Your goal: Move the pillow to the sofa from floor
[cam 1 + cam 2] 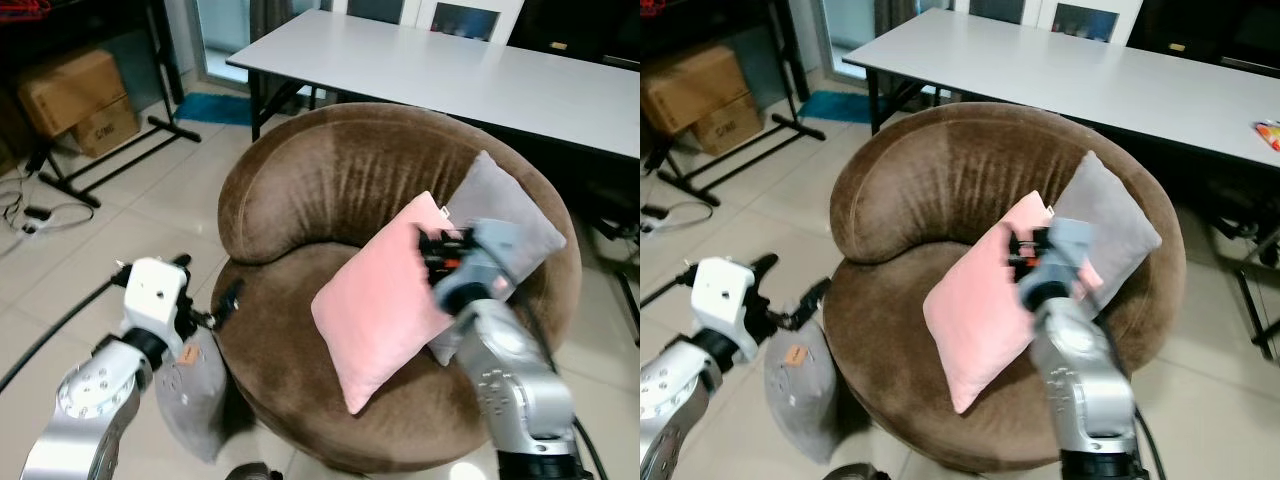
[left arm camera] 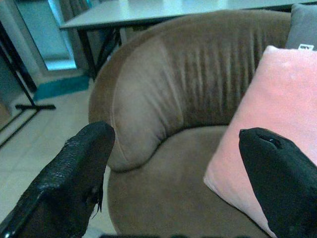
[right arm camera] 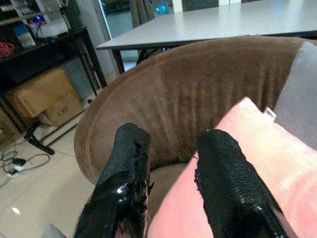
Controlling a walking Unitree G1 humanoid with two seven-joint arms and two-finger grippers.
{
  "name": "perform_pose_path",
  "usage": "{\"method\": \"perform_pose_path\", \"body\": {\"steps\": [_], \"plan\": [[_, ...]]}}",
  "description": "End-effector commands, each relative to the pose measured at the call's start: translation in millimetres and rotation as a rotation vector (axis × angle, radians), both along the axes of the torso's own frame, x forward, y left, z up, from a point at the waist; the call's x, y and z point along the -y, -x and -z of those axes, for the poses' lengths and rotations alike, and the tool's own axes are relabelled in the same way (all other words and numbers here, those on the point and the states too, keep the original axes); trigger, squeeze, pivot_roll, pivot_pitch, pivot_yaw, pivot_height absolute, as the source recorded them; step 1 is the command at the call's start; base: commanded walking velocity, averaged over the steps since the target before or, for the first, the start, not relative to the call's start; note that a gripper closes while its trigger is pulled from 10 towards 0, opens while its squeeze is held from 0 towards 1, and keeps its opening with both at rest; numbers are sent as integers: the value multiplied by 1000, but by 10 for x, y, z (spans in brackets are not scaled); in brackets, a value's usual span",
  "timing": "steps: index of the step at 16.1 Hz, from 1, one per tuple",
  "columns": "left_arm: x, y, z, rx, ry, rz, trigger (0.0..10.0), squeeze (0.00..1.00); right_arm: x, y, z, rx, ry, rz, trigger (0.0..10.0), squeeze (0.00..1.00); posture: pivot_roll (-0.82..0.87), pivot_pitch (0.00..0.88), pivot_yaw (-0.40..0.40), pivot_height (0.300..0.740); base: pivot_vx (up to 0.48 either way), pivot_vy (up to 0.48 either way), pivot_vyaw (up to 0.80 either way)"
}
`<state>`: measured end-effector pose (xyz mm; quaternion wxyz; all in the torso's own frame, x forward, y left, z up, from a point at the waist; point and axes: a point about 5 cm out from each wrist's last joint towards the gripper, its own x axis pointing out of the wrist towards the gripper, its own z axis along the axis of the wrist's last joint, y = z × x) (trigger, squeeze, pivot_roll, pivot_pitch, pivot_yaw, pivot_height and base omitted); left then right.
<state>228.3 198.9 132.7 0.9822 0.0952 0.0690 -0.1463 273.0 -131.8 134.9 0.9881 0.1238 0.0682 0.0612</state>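
Two pillows on sofa (image 1: 300, 190), one on floor.
Pink pillow (image 1: 385, 300) mid-frame; right gripper (image 3: 171, 163) above it, jaws apart, empty; left gripper (image 2: 173, 173) jaws wide; grey pillow (image 1: 195, 395) lower left.

A long white table (image 1: 470, 75) stands at the far side; cardboard boxes (image 1: 78, 100) sit far left on the pale tiled floor (image 1: 120, 225).

Even indoor light, soft shadows; right arm (image 1: 470, 270) motion-blurred, wrist views dimmer and bluish.

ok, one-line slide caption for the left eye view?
Right tool at pink pillow on brown sofa; grey pillow on floor beside left tool.
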Motion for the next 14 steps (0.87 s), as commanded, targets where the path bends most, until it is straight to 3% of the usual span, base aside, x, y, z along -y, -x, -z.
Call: {"method": "perform_pose_path", "body": {"steps": [1,14], "plan": [[32,-34,10,3,-8,-5,10000,0,86,12,0,-13,39,20,10000,0,-4,0,-31,740,0,371,0],[112,-98,28,24,-22,-9,10000,0,110,-45,-48,-19,75,43,10000,0,-9,0,-47,740,0,368,0]]}}
